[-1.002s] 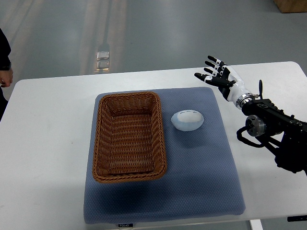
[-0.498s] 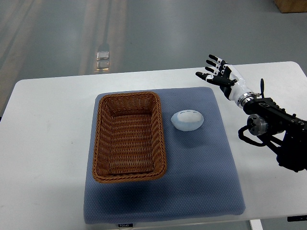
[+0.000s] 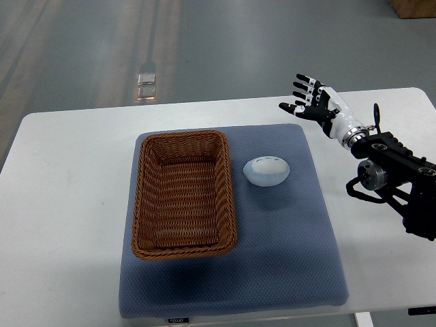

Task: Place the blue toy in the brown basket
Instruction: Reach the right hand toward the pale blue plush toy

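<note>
A pale blue egg-shaped toy [image 3: 266, 171] lies on the blue-grey mat [image 3: 272, 238], just right of the brown wicker basket [image 3: 182, 193]. The basket is empty. My right hand [image 3: 310, 100] hovers above the table's far right part, beyond the mat's back right corner, well apart from the toy. Its fingers are spread and it holds nothing. Its black forearm [image 3: 395, 174] comes in from the right edge. My left arm is out of view.
The mat lies on a white table [image 3: 68, 204]. The grey floor lies beyond the table's far edge, with a small shiny object [image 3: 146, 78] on it. A brown box corner [image 3: 415, 7] shows at the top right.
My right hand has barely moved, still open. A person's sleeve at the left edge has left the view.
</note>
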### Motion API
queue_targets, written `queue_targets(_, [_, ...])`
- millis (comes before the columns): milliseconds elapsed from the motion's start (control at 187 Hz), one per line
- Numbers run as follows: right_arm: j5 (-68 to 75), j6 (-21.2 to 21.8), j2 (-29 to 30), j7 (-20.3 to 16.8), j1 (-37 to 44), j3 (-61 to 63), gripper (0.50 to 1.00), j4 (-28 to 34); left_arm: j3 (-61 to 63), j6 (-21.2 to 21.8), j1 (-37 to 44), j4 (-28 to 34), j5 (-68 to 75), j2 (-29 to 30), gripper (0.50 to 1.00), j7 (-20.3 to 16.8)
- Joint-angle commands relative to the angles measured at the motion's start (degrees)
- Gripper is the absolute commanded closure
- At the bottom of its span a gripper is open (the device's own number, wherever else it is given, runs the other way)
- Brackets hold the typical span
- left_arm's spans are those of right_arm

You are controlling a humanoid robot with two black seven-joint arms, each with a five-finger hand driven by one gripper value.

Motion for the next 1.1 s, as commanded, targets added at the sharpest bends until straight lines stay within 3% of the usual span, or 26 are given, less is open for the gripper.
queue_targets(0, [-0.5, 0.1, -0.4, 0.0, 0.7, -1.9, 0.587, 0.3, -0.1, 0.2, 0.1, 0.0, 0.0, 0.0, 0.500, 0.0])
queue_targets(380, [-6.5, 5.5, -6.4, 1.8, 2.8, -7.5, 0.589, 3.0, -0.2, 0.3, 0.3, 0.0, -0.1, 0.0, 0.500, 0.0])
queue_targets(707, [-16.6, 7.0, -15.6, 5.5, 7.5, -17.8, 0.589, 10.5, -0.2, 0.3, 0.3, 0.1, -0.1, 0.0, 0.500, 0.0])
queue_targets(836, [-20.4, 10.7, -20.6, 6.4, 10.3, -21.3, 0.589, 14.5, -0.2, 0.3, 0.4, 0.3, -0.1, 0.0, 0.500, 0.0])
queue_targets(1093, [-29.0, 12.2, -22.4, 7.1, 12.9, -26.2, 0.589, 16.6, -0.2, 0.3, 0.4, 0.3, -0.1, 0.0, 0.500, 0.0])
